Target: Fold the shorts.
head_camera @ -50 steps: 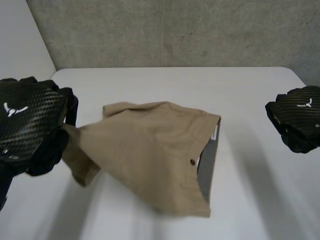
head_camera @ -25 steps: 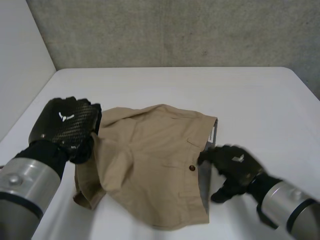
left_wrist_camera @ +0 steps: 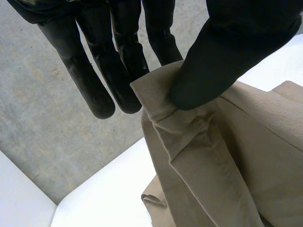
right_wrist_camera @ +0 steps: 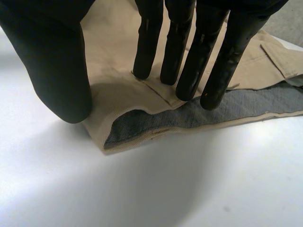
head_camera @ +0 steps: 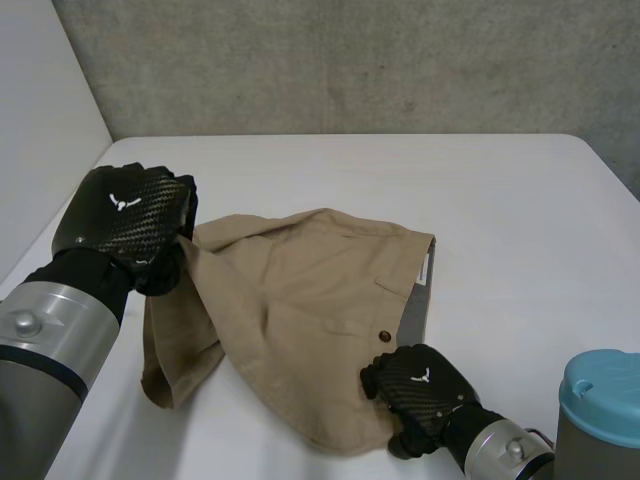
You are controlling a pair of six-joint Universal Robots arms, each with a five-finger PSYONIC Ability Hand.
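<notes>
Tan shorts (head_camera: 310, 300) lie on the white table (head_camera: 500, 200), waistband to the right with its grey lining (head_camera: 412, 315) showing. My left hand (head_camera: 125, 215) is at the shorts' left side and holds a leg hem lifted off the table. In the left wrist view the thumb (left_wrist_camera: 222, 52) pinches the hem (left_wrist_camera: 161, 106) against the fingers. My right hand (head_camera: 420, 385) rests at the near waistband corner. In the right wrist view its straight fingers (right_wrist_camera: 189, 56) touch the tan cloth (right_wrist_camera: 118, 94) beside the grey lining (right_wrist_camera: 189, 118), thumb apart at the cloth's edge.
A concrete wall (head_camera: 350, 60) stands behind the table's far edge. The table's left edge runs close by my left arm (head_camera: 40, 340). The light-blue cap of my right arm (head_camera: 600, 385) sits at the near right.
The right hand has come down from near the camera to the shorts. The left hand has lowered the leg hem. The right hand has moved along the waistband to its near corner.
</notes>
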